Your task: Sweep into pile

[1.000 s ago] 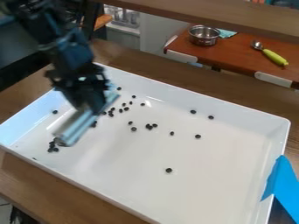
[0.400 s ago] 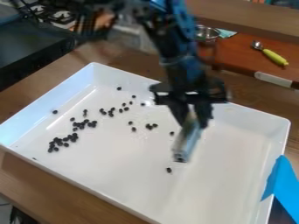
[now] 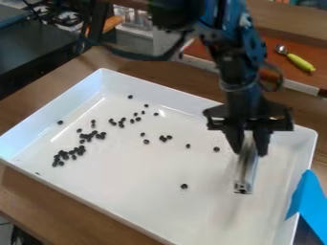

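Note:
Over the right part of the white tray (image 3: 147,210) hangs the black gripper (image 3: 250,143), shut on a pale, flat sweeping tool (image 3: 246,167) that points down toward the tray floor. Dark round beans (image 3: 69,155) are clustered at the tray's left side, and more lie in loose groups up toward the back left. A few beans (image 3: 165,138) sit near the middle. One single bean (image 3: 184,186) is left of the tool, and another (image 3: 216,149) lies just left of the gripper.
Blue tape (image 3: 308,201) hangs over the tray's right rim. The tray stands on a brown wooden table (image 3: 38,201). Behind are a reddish-brown counter and a spoon with a green handle (image 3: 299,62). A dark stove top (image 3: 32,57) is at the upper left.
The gripper with the tool has swung from the tray's left side across to the right. The bean clusters at the left, partly covered before, now show.

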Motion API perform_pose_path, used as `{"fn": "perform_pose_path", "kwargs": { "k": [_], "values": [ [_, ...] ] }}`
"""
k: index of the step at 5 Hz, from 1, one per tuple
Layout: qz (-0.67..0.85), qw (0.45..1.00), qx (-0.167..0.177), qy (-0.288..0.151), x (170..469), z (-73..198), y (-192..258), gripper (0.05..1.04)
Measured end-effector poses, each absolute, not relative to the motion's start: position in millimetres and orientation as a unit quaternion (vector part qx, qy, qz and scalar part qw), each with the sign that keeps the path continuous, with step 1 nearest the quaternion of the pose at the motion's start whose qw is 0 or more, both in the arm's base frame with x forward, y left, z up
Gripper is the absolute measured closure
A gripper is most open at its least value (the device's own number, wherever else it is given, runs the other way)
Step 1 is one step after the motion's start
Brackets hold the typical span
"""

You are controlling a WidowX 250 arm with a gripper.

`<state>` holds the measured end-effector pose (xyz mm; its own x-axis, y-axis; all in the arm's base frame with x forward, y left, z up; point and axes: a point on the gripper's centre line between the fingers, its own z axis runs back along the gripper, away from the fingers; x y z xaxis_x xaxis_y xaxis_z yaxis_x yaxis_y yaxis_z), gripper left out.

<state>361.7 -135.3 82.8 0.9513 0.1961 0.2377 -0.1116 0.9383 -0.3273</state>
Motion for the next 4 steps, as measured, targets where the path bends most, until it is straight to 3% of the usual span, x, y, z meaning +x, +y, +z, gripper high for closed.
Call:
{"fn": "perform_pose_path", "kwargs": {
  "k": [1,4],
  "values": [
    [0.079,0.979,-0.139,-0.129,368,61,-139,0.709],
    [0.086,0.980,-0.119,-0.133,377,46,-101,0.709]
  ]
}}
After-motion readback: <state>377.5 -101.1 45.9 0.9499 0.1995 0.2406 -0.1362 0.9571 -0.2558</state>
